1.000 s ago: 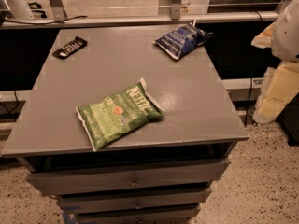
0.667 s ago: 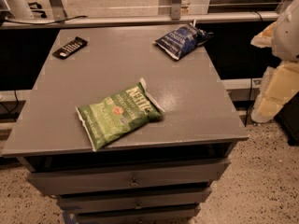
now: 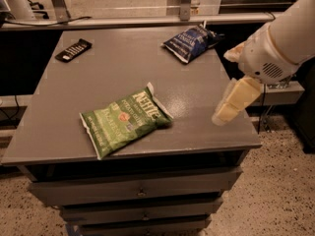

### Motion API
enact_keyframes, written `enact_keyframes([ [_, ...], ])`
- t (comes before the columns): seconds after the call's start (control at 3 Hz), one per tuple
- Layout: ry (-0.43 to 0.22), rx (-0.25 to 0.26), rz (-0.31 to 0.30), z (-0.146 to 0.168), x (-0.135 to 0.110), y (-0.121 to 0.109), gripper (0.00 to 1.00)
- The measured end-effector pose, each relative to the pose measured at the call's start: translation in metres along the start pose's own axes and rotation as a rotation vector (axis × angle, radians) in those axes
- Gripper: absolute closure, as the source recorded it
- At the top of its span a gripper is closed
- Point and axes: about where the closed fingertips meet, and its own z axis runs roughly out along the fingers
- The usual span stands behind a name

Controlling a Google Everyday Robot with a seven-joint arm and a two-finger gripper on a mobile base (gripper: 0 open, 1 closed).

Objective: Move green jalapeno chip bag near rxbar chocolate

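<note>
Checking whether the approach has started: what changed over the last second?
The gripper has swung in from the right. It was off to the side of the table and now appears over the table's right edge, touching nothing. The green jalapeno chip bag, the rxbar chocolate and the dark blue chip bag lie where they were.

Smooth plastic gripper [image 3: 225,113] over matt table [image 3: 123,65]
</note>
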Motion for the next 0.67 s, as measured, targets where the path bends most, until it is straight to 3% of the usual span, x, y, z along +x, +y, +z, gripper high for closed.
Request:
enact_keyframes([
  [0.67, -0.214, -0.123, 0.11, 0.088, -0.06, 0.009, 0.0],
])
